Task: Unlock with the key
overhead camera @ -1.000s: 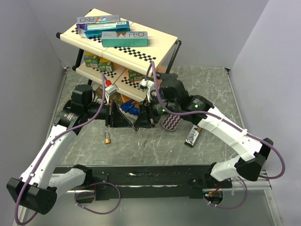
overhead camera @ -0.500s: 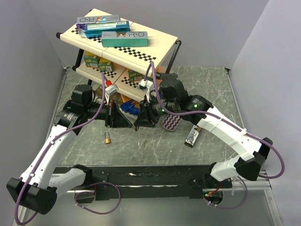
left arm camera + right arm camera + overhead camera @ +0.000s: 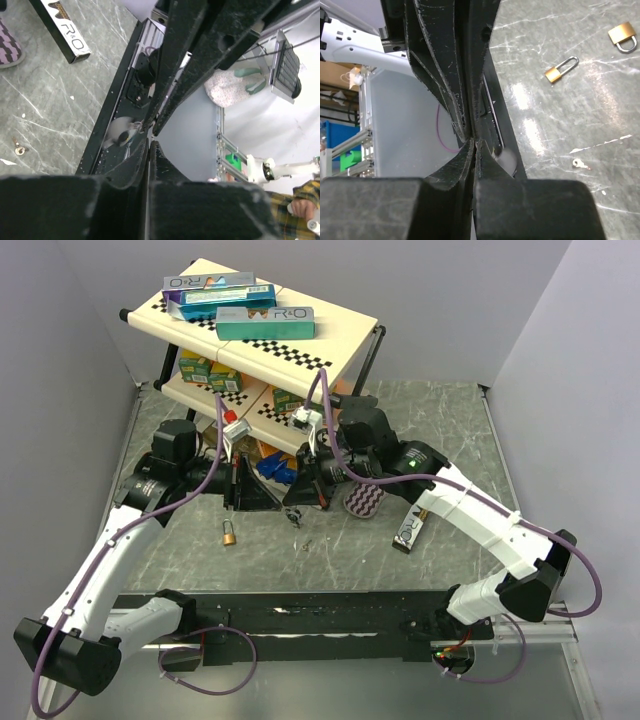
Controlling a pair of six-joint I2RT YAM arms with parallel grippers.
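My left gripper (image 3: 281,502) and right gripper (image 3: 297,502) meet tip to tip high over the table's middle. In the left wrist view my left gripper (image 3: 149,142) is shut, with a thin pale sliver between its fingers. A blurred silver key (image 3: 120,136) dangles at its tips. The right gripper (image 3: 474,143) is shut against those tips, the blurred key (image 3: 507,159) just beside it. I cannot tell whether the right fingers pinch the key. One brass padlock (image 3: 230,535) lies on the table near the left arm. The right wrist view shows two padlocks, one (image 3: 561,70) nearer and one (image 3: 622,36) farther.
A two-level rack (image 3: 340,340) with boxes stands behind the grippers. A purple patterned object (image 3: 365,502) and a black box (image 3: 410,530) lie under the right arm. A tiny metal piece (image 3: 308,543) sits on the table in front of the grippers.
The right gripper's jaws have shut and its tips now press against the left gripper's tips. A small pale thing now hangs below them. The left arm has stayed put.
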